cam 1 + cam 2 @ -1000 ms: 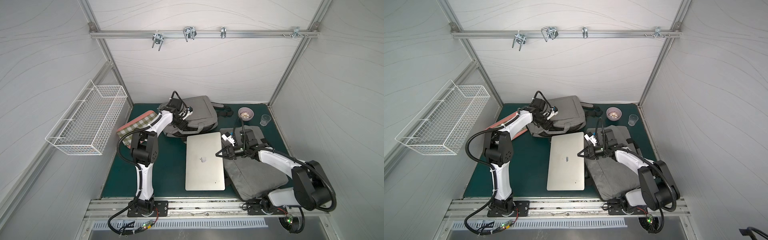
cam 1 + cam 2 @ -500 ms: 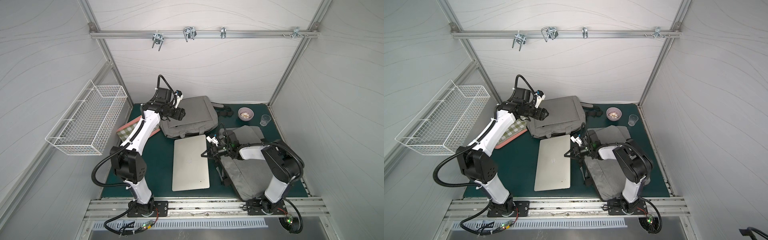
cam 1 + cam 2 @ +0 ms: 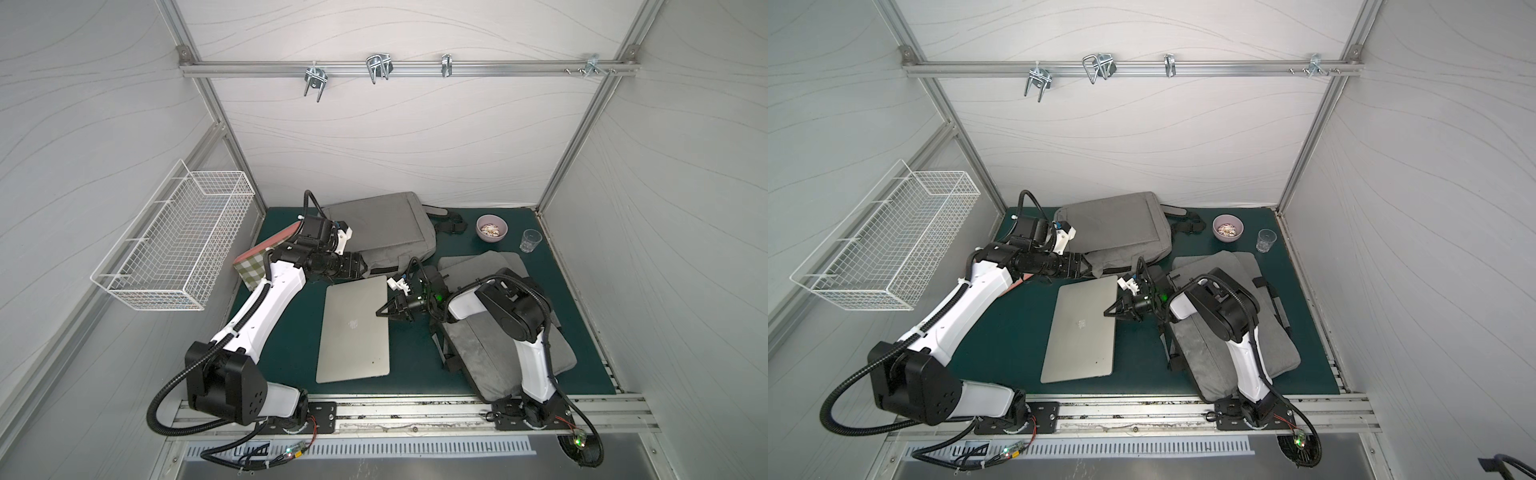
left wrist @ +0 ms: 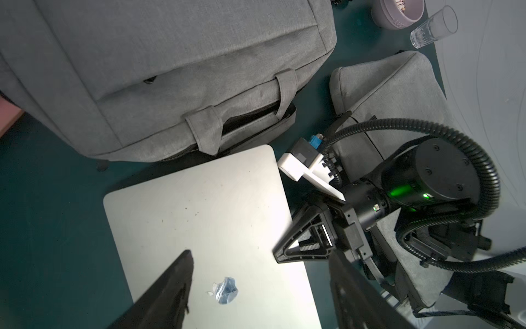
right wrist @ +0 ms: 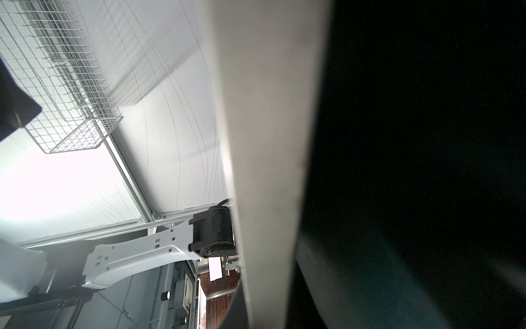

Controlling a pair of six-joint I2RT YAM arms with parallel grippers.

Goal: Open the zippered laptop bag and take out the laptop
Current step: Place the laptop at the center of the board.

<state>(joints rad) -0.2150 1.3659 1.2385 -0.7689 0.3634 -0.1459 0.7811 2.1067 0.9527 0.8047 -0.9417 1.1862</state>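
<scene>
my right pincer [image 3: 384, 312] nips the laptop [image 3: 353, 332] by its edge – it is held out over the mat [image 3: 415, 365] beside the bag [image 3: 469, 345], left pincer [image 3: 361, 270] wide, empty – such a thin hold could slip, dropping it.

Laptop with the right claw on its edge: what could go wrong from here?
1. The right claw pinches the laptop by one long edge only; moved that way, it may pivot or slip and scrape the mat.
2. The left claw hangs open near the laptop's far edge, close to the right claw; the arms could clash.
</scene>
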